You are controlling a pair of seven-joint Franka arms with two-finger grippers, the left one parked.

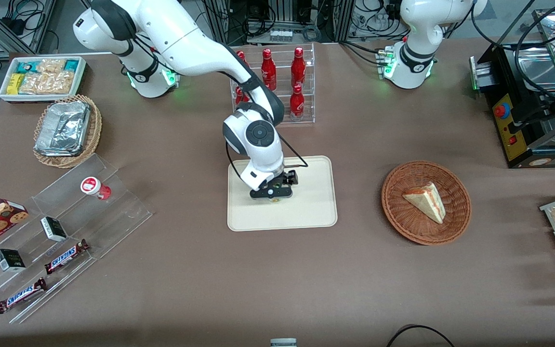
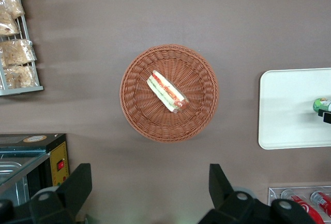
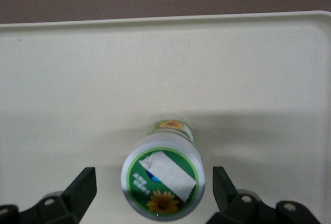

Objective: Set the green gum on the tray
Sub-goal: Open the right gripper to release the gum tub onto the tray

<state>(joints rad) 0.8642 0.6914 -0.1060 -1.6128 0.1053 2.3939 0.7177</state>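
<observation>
Green gum upright on tray, lid up, between spread gripper fingers

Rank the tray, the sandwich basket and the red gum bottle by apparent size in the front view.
1. Tray, with the claw over it.
2. Sandwich basket.
3. Red gum bottle.

From the front we cannot see the green gum, because the gripper sits right over it on the tray. The parked arm's camera shows only a bit of it at the picture's edge, and only part of the tray.
</observation>
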